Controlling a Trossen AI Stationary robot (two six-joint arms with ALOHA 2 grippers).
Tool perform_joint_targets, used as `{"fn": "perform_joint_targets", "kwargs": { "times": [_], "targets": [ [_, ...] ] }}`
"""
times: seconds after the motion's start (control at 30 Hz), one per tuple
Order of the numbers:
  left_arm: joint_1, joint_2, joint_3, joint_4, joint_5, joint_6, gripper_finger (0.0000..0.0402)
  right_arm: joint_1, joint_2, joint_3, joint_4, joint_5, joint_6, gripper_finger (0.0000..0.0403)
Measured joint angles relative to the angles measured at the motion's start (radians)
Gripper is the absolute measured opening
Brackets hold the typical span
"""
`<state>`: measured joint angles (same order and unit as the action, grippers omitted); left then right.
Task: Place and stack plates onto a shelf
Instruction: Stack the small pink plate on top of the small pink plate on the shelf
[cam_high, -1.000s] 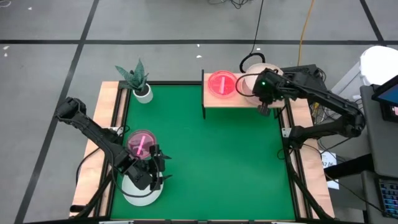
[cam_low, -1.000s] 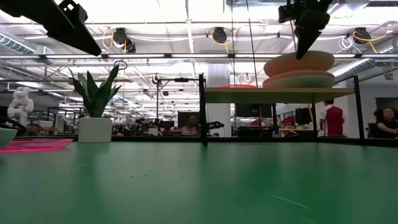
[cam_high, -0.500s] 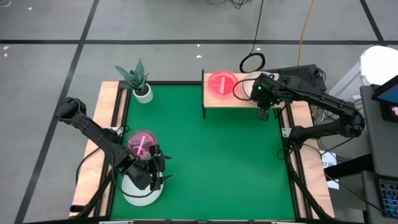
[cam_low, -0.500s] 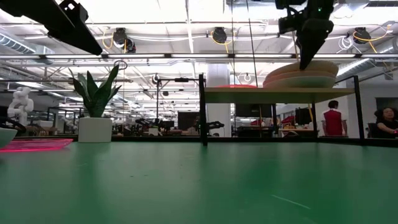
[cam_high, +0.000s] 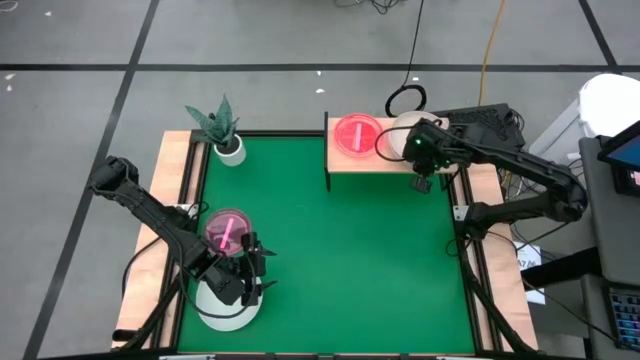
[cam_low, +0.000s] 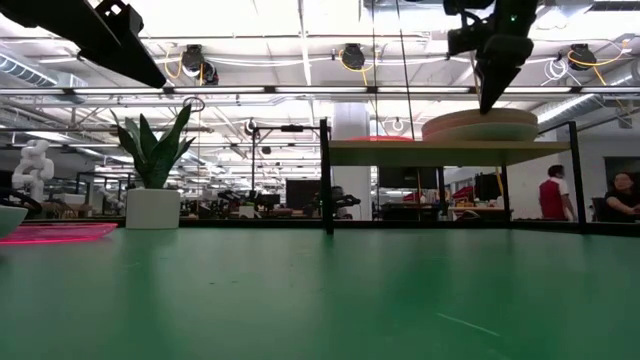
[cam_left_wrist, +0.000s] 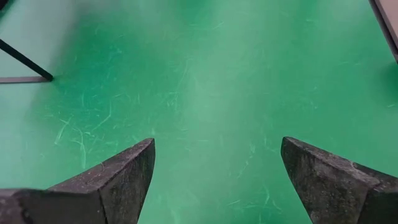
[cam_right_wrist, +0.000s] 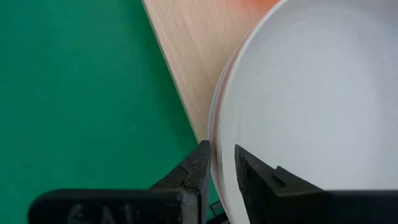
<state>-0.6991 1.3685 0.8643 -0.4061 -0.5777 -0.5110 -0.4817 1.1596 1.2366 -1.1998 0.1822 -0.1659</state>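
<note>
The shelf (cam_high: 390, 158) stands at the table's far right, and a see-through pink plate (cam_high: 357, 133) lies on its left half. On its right half rests a stack of large pale plates (cam_low: 480, 125), the top one lying flat. My right gripper (cam_right_wrist: 222, 165) hangs over the stack's near rim, open by a narrow gap, one finger outside the rim and one over the plate's inside. My left gripper (cam_high: 252, 262) is wide open at the near left, above bare green table. Beside it lie a magenta plate (cam_high: 228, 232) and a pale plate (cam_high: 222, 305). My right gripper straddles the top plate's near rim (cam_right_wrist: 216, 134) from above, slanting down, with one finger outside it and one inside. A strip of plate shows between the rim and the inner finger. I cannot tell whether the outer finger touches the rim. The plate lies flat on the stack.
A potted plant (cam_high: 222, 135) stands at the far left corner. Wooden strips (cam_high: 180, 200) run along the table's sides. A black cable loop (cam_high: 405, 100) lies on the floor behind the shelf. People stand in the room beyond the table (cam_low: 550, 195).
My right gripper has sunk a little toward the shelf. The top plate, which hung tilted with one edge raised, now lies flat on the stack.
</note>
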Motion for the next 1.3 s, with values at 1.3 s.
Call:
{"fn": "perform_joint_targets", "kwargs": {
  "times": [1.3],
  "targets": [
    [0.032, -0.007, 0.000, -0.321, 0.113, -0.188, 0.0351, 0.638, -0.129, -0.298, 0.646, 0.113, 0.323, 0.0055]
  ]
}}
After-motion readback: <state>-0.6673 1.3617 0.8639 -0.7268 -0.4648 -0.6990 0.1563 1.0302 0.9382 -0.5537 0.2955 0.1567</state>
